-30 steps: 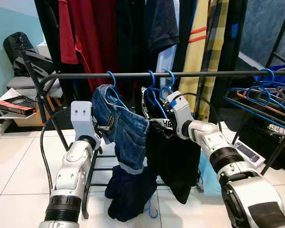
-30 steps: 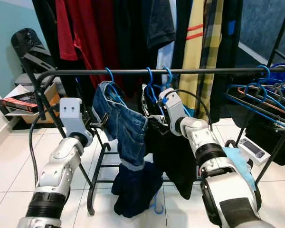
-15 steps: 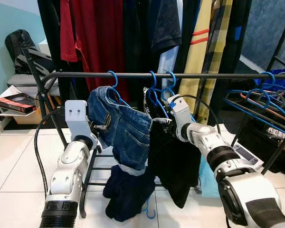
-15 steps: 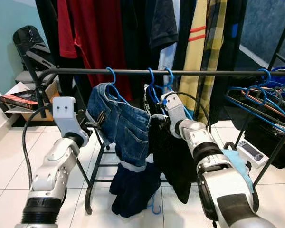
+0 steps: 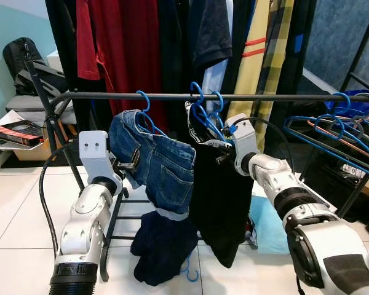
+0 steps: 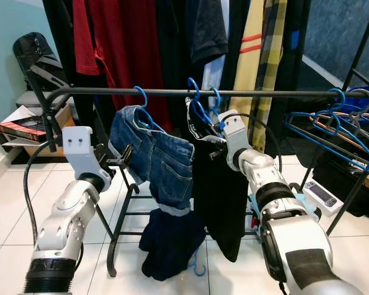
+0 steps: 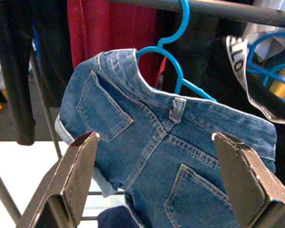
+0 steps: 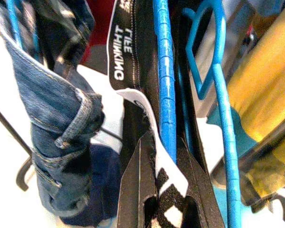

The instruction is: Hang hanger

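Hanger point(image 5: 204, 117), blue plastic, carrying a black garment point(image 5: 218, 196) with a white printed waistband, up at the black clothes rail point(image 5: 246, 96) with its hook raised at or just over the bar; can't tell if seated. Pinched by the right gripper point(image 5: 220, 145), fingers point(image 8: 142, 190) closed tight on the hanger's blue shoulder and the waistband together, wrist tilted up toward the rail. Second blue hanger hook point(image 5: 218, 101) right beside it on the same bar.

Further left on the rail: another blue hanger point(image 5: 144, 107) holding a pair of denim shorts point(image 5: 157, 163), back pockets facing out. Left gripper point(image 5: 130, 165) parked just beside those shorts, fingers point(image 7: 78, 166) spread wide open with nothing between them, denim square in front in the wrist view.

Below the shorts, a dark navy piece of clothing point(image 5: 163, 243) draped low near the rack's lower bars, with one more blue hanger hook point(image 5: 187, 270) poking out at floor level. Behind the rail, a row of hung clothes: red shirt point(image 5: 120, 49), dark tops, a yellow plaid one point(image 5: 267, 55). Off to the right, a bunch of bare blue hangers point(image 5: 338, 123) on a side rack. White tile floor point(image 5: 18, 221) underneath.
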{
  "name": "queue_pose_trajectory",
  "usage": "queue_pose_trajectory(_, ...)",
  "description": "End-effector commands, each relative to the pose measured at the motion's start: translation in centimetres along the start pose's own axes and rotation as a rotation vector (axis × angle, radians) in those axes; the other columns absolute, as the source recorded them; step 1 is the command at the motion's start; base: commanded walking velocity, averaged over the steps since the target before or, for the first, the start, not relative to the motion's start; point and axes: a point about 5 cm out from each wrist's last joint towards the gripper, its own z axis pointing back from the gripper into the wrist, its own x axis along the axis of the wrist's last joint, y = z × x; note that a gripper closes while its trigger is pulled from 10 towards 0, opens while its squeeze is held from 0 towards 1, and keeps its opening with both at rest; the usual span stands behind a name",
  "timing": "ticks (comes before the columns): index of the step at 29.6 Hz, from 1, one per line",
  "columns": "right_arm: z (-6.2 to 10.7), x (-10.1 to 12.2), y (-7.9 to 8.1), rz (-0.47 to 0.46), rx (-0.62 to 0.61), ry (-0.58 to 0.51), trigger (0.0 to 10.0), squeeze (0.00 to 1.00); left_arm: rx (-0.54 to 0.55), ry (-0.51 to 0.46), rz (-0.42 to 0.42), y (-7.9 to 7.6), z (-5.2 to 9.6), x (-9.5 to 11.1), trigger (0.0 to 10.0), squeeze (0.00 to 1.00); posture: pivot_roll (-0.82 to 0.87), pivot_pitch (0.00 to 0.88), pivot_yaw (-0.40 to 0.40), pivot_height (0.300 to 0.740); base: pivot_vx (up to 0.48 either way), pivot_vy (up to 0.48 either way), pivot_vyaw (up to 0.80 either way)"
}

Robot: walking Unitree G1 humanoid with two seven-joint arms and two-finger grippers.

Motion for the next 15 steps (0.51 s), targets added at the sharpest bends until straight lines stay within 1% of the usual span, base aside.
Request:
queue_pose_trajectory(1, 0.1, 2.0, -0.4, -0.016, -0.001, -0.111, 0.0, 0.00, 0.006, 0.003, -0.009, 0.2, 0.0, 0.2, 10.0, 0.00, 0.03, 0.000, -0.030, 0.740, 0.000, 0.000, 0.00)
queue_pose_trajectory(5, 0.1, 2.0, -0.4, -0.015, -0.003, -0.121, 0.0, 0.00, 0.006, 0.005, -0.008, 0.2, 0.1, 0.2, 10.0, 0.00, 0.03, 0.000, -0.030, 0.740, 0.000, 0.000, 0.00)
queue_pose_trajectory(6, 0.2, 2.4, -0.6, -0.027, 0.013, -0.150, 0.0, 0.00, 0.006, 0.003, -0.004, 0.2, 0.1, 0.2, 10.0, 0.00, 0.03, 0.000, -0.030, 0.740, 0.000, 0.000, 0.00)
queue_pose_trajectory(7, 0.2, 2.4, -0.6, -0.027, 0.013, -0.150, 0.0, 0.00, 0.006, 0.003, -0.004, 0.2, 0.1, 0.2, 10.0, 0.00, 0.03, 0.000, -0.030, 0.740, 0.000, 0.000, 0.00)
queue_pose_trajectory(8, 1.4, 2.4, -1.2, -0.057, 0.119, -0.206, 0.0, 0.00, -0.015, -0.007, 0.015, 0.1, -0.1, 0.2, 10.0, 0.00, 0.00, 0.000, -0.015, 0.740, 0.000, 0.000, 0.00)
queue_pose_trajectory(9, 2.0, 2.0, -1.3, -0.047, 0.167, -0.213, 0.0, 0.00, -0.019, -0.010, 0.018, 0.1, -0.1, 0.2, 10.0, 0.00, -0.02, 0.000, -0.007, 0.740, 0.000, 0.000, 0.00)
queue_pose_trajectory(10, 2.6, 1.5, -1.3, -0.036, 0.203, -0.204, 0.0, 0.00, -0.024, -0.009, 0.016, 0.1, -0.1, 0.2, 10.0, 0.00, -0.02, 0.000, -0.007, 0.740, 0.000, 0.000, 0.00)
queue_pose_trajectory(12, 2.8, 1.1, -1.3, -0.027, 0.221, -0.197, 0.0, 0.00, -0.026, -0.007, 0.013, 0.1, -0.1, 0.2, 10.0, 0.00, -0.02, 0.000, -0.007, 0.740, 0.000, 0.000, 0.00)
queue_pose_trajectory(13, 3.4, 0.5, -1.3, -0.008, 0.245, -0.182, 0.0, 0.00, -0.032, 0.004, 0.009, 0.2, -0.1, 0.1, 10.0, 0.00, -0.03, 0.000, 0.000, 0.740, 0.000, 0.000, 0.00)
queue_pose_trajectory(14, 5.0, -0.8, -1.3, 0.015, 0.298, -0.155, 0.0, 0.00, -0.053, 0.013, -0.014, 0.2, -0.1, -0.1, 10.0, 0.00, -0.04, 0.000, 0.007, 0.740, -0.319, 0.000, 0.00)
queue_pose_trajectory(15, 5.4, -1.1, -1.3, 0.019, 0.313, -0.148, 0.0, 0.00, -0.058, 0.015, -0.020, 0.2, -0.1, -0.1, 10.0, 0.00, -0.04, 0.000, 0.007, 0.740, -0.319, 0.000, 0.00)
